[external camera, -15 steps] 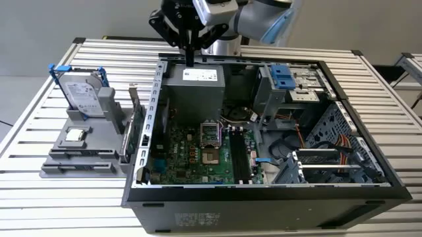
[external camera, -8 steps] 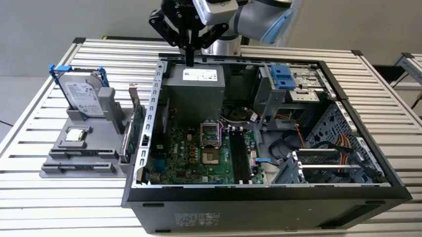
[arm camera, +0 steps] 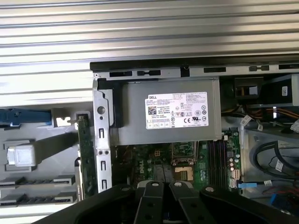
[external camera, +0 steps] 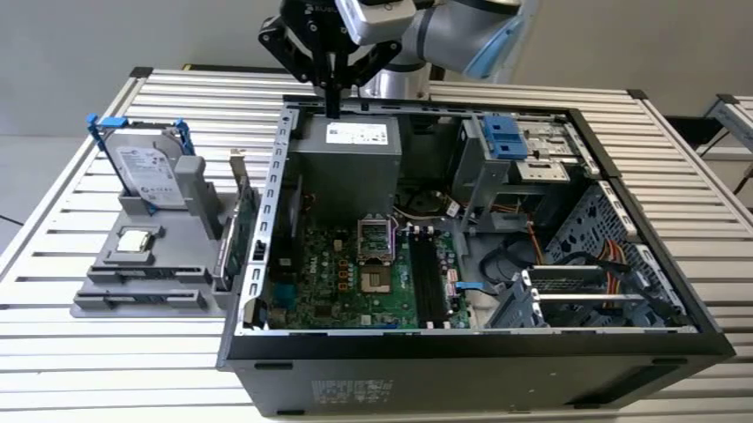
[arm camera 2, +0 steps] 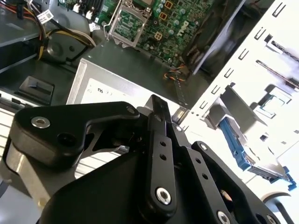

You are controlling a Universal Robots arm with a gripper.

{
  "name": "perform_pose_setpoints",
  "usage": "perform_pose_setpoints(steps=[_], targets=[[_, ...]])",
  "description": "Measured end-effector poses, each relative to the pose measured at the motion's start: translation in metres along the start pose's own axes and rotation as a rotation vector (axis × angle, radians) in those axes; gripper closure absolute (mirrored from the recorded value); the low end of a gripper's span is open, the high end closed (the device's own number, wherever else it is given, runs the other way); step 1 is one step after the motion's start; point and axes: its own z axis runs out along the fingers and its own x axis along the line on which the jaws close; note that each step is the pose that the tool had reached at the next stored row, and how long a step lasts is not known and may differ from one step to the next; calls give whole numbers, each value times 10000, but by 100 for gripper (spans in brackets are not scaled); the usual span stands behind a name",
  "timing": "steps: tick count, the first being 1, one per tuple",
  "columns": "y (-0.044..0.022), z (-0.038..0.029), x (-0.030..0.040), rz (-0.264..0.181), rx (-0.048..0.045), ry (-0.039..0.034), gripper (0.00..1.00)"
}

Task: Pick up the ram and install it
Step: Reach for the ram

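The ram (external camera: 227,257) looks like the slim blue-green stick standing on edge in the grey fixture (external camera: 141,295), at the exterior view's left, beside the open computer case (external camera: 471,352). My gripper (external camera: 334,110) hangs high over the case's back edge, above the grey power supply (external camera: 347,163), far from the ram. Its black fingers (arm camera: 154,189) are pressed together and nothing shows between them. In the second wrist view the gripper (arm camera 2: 158,103) points down at the power supply (arm camera 2: 107,88). The black memory slots (external camera: 421,273) lie on the green motherboard (external camera: 335,282).
A silver hard drive (external camera: 147,172) with blue rails stands at the fixture's back. A green expansion card (external camera: 245,220) with a metal bracket stands between the ram and the case wall. Cables (external camera: 588,264) and a drive cage (external camera: 518,150) crowd the case's right side.
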Motion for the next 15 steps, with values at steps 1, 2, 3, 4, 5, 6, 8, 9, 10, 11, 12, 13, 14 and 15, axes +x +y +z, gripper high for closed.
perform_pose_setpoints(steps=[1, 2, 3, 4, 5, 6, 8, 9, 10, 11, 12, 13, 14, 15], targets=[[-1, 0, 19, 0, 0, 0, 100], [-3, 0, 34, 0, -1, -1, 100], [-3, 0, 51, 1, -1, -1, 100], [-4, -1, 64, 1, -1, -1, 100], [-5, -1, 79, 1, -1, -1, 100], [-6, -1, 91, 1, -1, -1, 100], [-8, -2, 114, 1, -1, -1, 100], [-9, -2, 124, 1, 0, -1, 100], [-9, -2, 134, 0, -1, 0, 100], [-10, -3, 145, 1, -1, 0, 100], [-11, -3, 156, 0, -1, -1, 100], [-12, -3, 166, 0, -1, -1, 100], [-12, -4, 174, 0, -1, 0, 100], [-14, -4, 193, 0, -1, -1, 100]])
